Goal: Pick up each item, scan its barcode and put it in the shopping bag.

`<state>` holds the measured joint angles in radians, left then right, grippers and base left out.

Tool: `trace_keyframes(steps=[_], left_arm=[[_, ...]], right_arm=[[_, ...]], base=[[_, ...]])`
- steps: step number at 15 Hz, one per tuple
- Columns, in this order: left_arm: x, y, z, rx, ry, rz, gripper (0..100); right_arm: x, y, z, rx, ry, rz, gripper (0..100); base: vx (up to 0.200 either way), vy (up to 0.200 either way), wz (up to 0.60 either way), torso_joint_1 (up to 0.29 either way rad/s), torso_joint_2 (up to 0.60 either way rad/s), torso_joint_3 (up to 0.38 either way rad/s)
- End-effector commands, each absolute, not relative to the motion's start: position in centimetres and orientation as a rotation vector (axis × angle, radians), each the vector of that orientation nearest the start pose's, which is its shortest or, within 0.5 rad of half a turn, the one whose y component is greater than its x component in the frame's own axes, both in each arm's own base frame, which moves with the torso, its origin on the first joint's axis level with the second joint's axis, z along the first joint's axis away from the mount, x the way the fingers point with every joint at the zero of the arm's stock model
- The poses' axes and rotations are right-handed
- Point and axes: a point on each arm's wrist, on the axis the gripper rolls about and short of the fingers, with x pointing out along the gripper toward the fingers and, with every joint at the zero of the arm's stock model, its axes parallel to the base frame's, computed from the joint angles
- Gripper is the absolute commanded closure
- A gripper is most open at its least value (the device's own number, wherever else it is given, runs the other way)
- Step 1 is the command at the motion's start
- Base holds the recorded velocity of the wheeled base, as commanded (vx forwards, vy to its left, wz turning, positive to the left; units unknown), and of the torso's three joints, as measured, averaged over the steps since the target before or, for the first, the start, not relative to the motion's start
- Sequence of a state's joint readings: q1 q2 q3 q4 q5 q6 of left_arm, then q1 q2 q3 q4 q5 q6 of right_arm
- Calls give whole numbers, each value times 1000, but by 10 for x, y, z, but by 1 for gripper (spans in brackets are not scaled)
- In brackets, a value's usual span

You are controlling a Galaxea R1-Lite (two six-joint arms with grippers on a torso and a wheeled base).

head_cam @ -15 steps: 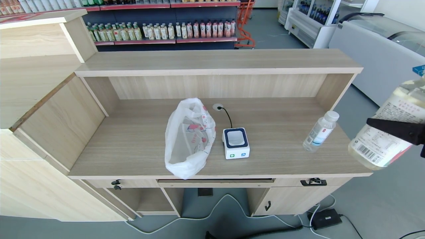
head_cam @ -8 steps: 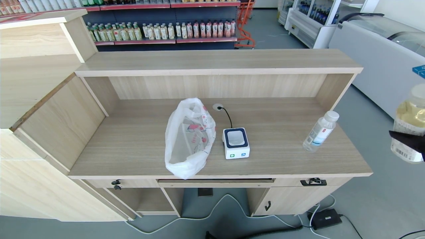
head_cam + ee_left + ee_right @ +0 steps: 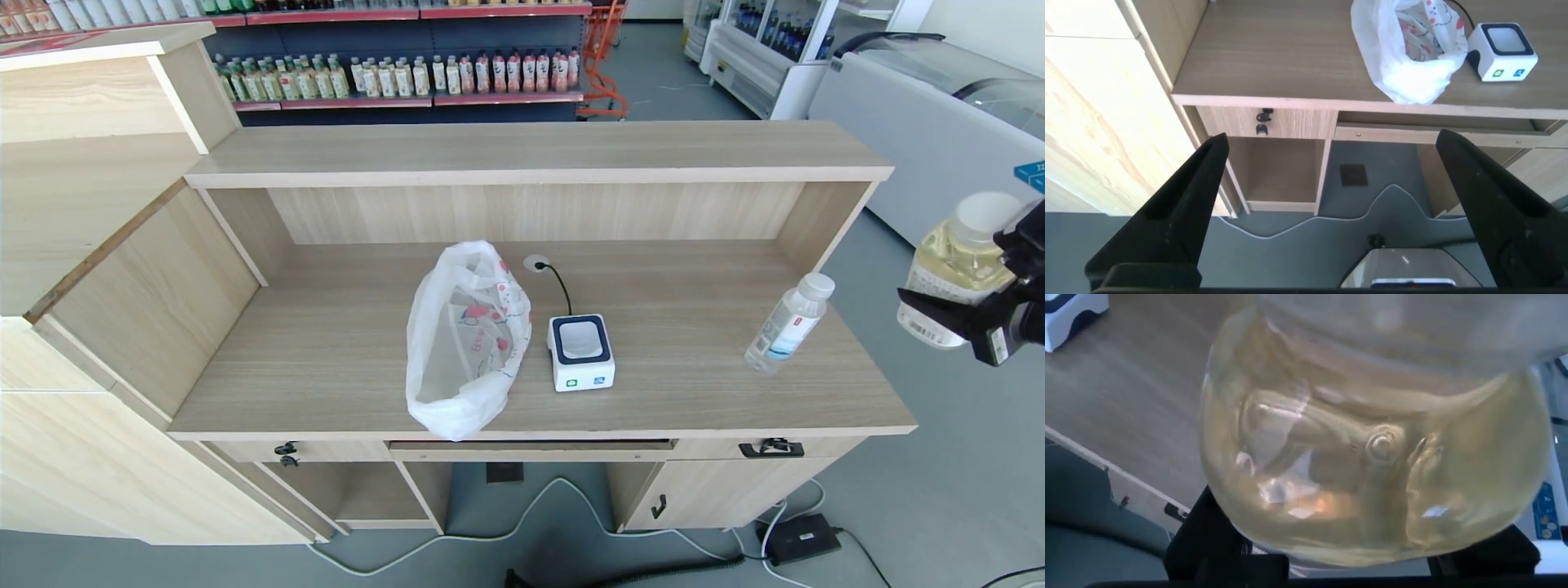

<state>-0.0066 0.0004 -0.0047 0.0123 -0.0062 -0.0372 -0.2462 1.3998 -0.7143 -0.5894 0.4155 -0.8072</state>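
Bottle of pale yellow drink (image 3: 951, 245) is clamped in my right gripper (image 3: 959, 282), held in the air off the right end of the counter (image 3: 702, 392), its long axis close to upright with the cap on top. My left gripper (image 3: 1333, 140) hangs with its fingers spread wide and nothing between them, in front of the counter's near-left edge, so the right arm is the one placed for the scan. What the coming move turns on, as I judge it, is that the scanner (image 3: 580, 351) lies to the left of the held bottle, across the right half of the counter, window facing up. The water bottle (image 3: 789, 323) stands between them near the right edge, so I would have to carry over or around it. The shopping bag (image 3: 465, 339) lies just left of the scanner, mouth open upward. Count at the counter: two bottles, one scanner, one bag.
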Motion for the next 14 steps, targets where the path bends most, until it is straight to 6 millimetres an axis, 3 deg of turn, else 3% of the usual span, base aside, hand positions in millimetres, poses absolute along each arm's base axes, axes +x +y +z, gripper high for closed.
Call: trace_keyframes(steps=[1, 5, 11, 14], left_arm=[[-23, 0, 75, -38, 8, -12, 0], [-23, 0, 75, -37, 8, -12, 0], [-23, 0, 75, -38, 11, -17, 0], [-23, 0, 75, -34, 8, -17, 0]], right_arm=[[247, -46, 223, -770, 17, 223, 100], [284, -46, 220, -812, -153, 190, 100], [286, -25, 222, -807, -182, 233, 100], [286, -24, 222, -807, -183, 236, 100]], base=[[0, 0, 0, 0, 0, 0], [0, 0, 0, 0, 0, 0], [0, 0, 0, 0, 0, 0], [0, 0, 0, 0, 0, 0]])
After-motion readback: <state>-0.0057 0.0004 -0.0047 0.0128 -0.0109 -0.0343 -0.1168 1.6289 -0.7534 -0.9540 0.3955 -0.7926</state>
